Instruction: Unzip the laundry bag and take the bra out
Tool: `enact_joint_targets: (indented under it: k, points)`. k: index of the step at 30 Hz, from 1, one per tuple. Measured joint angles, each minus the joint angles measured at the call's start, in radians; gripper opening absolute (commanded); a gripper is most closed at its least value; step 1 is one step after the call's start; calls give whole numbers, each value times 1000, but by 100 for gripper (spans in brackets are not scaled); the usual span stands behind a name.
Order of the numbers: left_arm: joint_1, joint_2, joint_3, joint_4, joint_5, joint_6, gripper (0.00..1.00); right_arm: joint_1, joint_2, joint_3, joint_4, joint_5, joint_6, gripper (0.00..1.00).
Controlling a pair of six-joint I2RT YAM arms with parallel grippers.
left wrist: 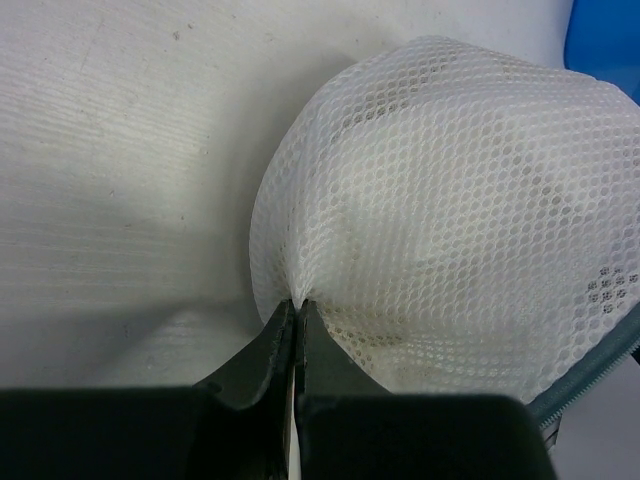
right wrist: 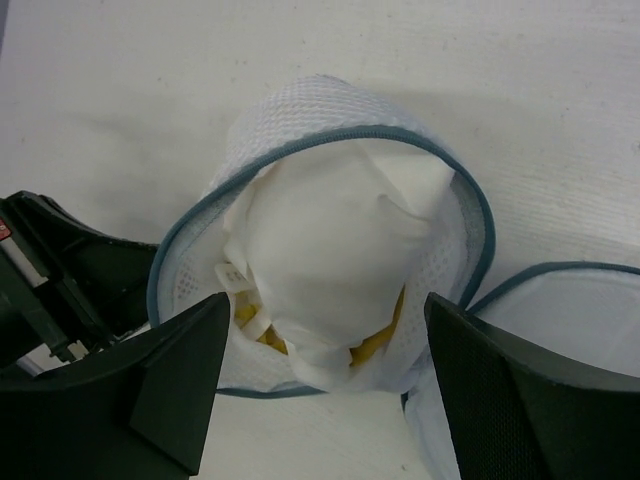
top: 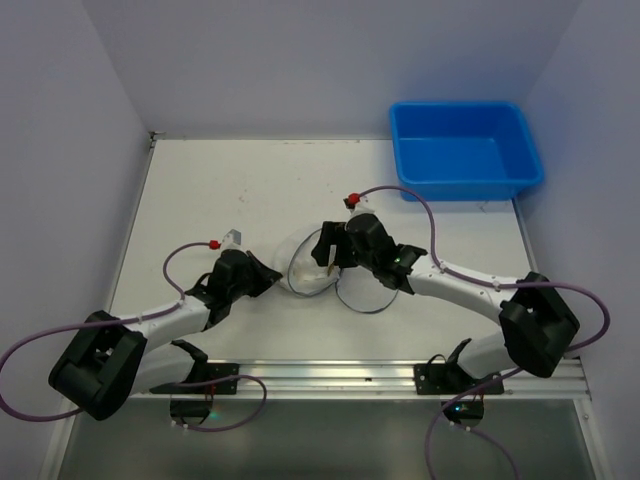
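The laundry bag (top: 303, 272) lies mid-table, a white mesh pouch with a dark zipper rim. In the right wrist view the bag (right wrist: 440, 260) is unzipped, and its lid flap (right wrist: 575, 310) hangs open to the right. The bra (right wrist: 330, 250) sits inside, pale inner side up, with mustard-yellow edges showing at the bottom. My left gripper (left wrist: 298, 302) is shut, pinching the bag's mesh (left wrist: 450, 220) at its left side; it also shows in the top view (top: 274, 276). My right gripper (right wrist: 330, 400) is open at the bag's mouth, with a finger on each side and holding nothing; it also shows in the top view (top: 326, 260).
A blue plastic bin (top: 465, 150) stands at the back right of the white table (top: 220, 190); a corner of the bin shows in the left wrist view (left wrist: 605, 40). Purple walls close the table on three sides. The arms' cables loop beside the bag.
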Motion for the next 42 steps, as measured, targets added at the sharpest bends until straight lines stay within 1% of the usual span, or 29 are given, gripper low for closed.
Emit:
enact_joint_targets:
  k: [6,14,16,20,21,24,25,28,29,30,34,35,38,42]
  points:
    - [0,1,0,0,1,0,0,-2,54,19,68,-43,-8,80]
    - [0,1,-1,0,1,0,0,-20,124,43,82,-56,-7,80]
    - [0,1,-2,0,1,0,0,-21,130,43,82,-56,-8,78]
    - [0,1,-2,2,1,0,0,-21,132,43,90,-64,-20,68]
    - [0,1,-2,2,1,0,0,-21,135,46,93,-69,-26,62]
    - [0,1,-3,1,1,0,0,-22,152,61,106,-88,-45,51]
    - [0,1,-3,0,1,0,0,-22,158,66,111,-91,-51,39]
    - [0,1,-3,-1,1,0,0,-23,166,77,116,-105,-71,17]
    - [0,1,-3,-1,1,0,0,-23,166,80,117,-110,-73,5]
    - [0,1,-3,-1,1,0,0,-23,165,84,117,-112,-78,0]
    - [0,-5,-3,-9,0,0,4,-23,152,85,104,-117,-91,0]
    - [0,-10,-3,-12,-1,0,7,-23,140,85,95,-120,-95,0]
    - [0,-25,-4,-17,-2,0,13,-23,77,84,51,-127,-116,0]
    - [0,-34,-4,-17,-3,-1,18,-21,-18,85,-12,-146,-148,0]
